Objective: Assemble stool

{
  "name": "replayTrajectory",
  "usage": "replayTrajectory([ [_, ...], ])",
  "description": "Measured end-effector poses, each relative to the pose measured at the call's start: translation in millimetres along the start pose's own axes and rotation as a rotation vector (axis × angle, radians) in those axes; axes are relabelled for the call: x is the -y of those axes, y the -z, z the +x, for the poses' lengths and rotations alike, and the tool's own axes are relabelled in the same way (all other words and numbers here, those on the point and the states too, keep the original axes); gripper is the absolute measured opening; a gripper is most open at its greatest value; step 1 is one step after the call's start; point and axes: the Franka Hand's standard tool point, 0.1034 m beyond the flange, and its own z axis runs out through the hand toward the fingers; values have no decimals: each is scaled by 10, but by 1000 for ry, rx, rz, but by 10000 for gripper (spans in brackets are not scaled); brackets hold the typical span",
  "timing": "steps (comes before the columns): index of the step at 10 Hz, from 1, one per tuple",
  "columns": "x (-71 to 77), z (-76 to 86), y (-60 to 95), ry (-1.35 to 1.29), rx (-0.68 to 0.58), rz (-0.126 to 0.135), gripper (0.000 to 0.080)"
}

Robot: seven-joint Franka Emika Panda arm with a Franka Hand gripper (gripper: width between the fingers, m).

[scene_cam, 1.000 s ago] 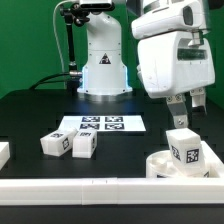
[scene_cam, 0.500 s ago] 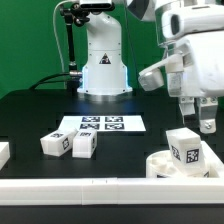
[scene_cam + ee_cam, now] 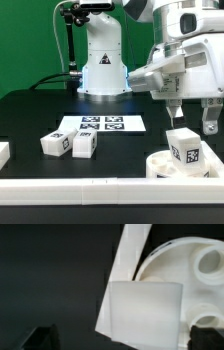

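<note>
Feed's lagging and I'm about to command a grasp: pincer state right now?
Pincer: open, holding nothing, poised over the upright leg.

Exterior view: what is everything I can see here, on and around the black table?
Black table: one, black, under everything.
Marker board: one, white, table centre.
Low round rimmed plastic seat: one, white, exterior view's front right.
Chunky oblong plastic legs: three, white, tagged; two lying before the marker board, one upright on the seat.
Long border rail: one, white, front edge.
Cut-off piece: one, white, exterior view's left edge.
Robot base: one, white, at back.
Gripper: one, white, open above the upright leg.
</note>
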Motion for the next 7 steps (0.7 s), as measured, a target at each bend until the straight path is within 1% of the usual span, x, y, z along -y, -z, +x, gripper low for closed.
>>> replayTrajectory([
  [2, 28, 57, -50, 1, -5, 8, 649],
  [4, 72, 66, -112, 0, -8, 19, 649],
  [5, 69, 54, -109, -1, -7, 18, 609],
  [6, 65, 38, -110, -3, -7, 18, 609],
  [7, 68, 27, -114, -5, -6, 19, 472],
])
